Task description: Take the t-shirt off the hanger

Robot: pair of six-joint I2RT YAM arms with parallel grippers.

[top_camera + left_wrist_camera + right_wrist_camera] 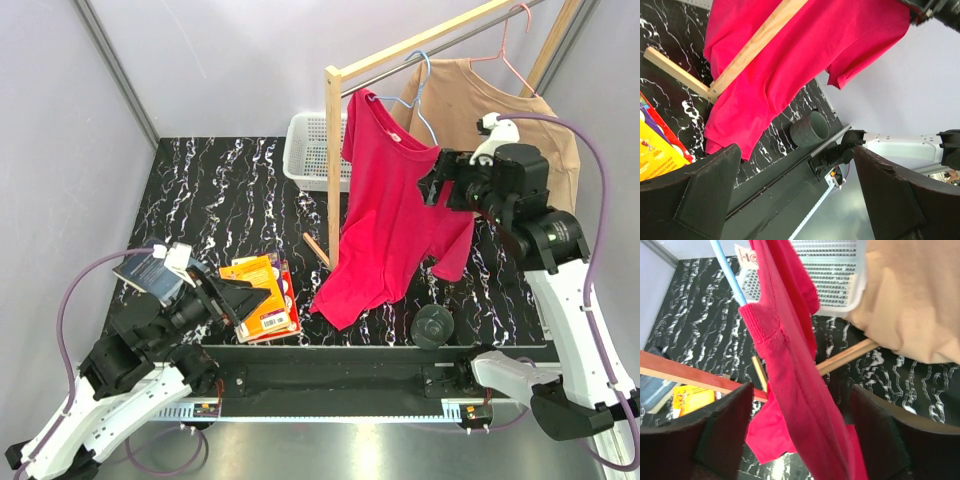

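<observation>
Left gripper (243, 297) is idling low over the desk (230, 190), fingers spread wide, gripping nothing. The red t-shirt (395, 215) is hanging on the blue hanger (726, 267). Right gripper (800, 410) is straddling its shoulder, fingers released either side of the cloth. Looks like the grasping stage to me, so next it's needing a pinch, then a sideways tug.

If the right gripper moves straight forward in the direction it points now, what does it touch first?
The red t-shirt: it hangs straight ahead between the right gripper's open fingers, near the shoulder seam. Depth is hard to judge.
</observation>
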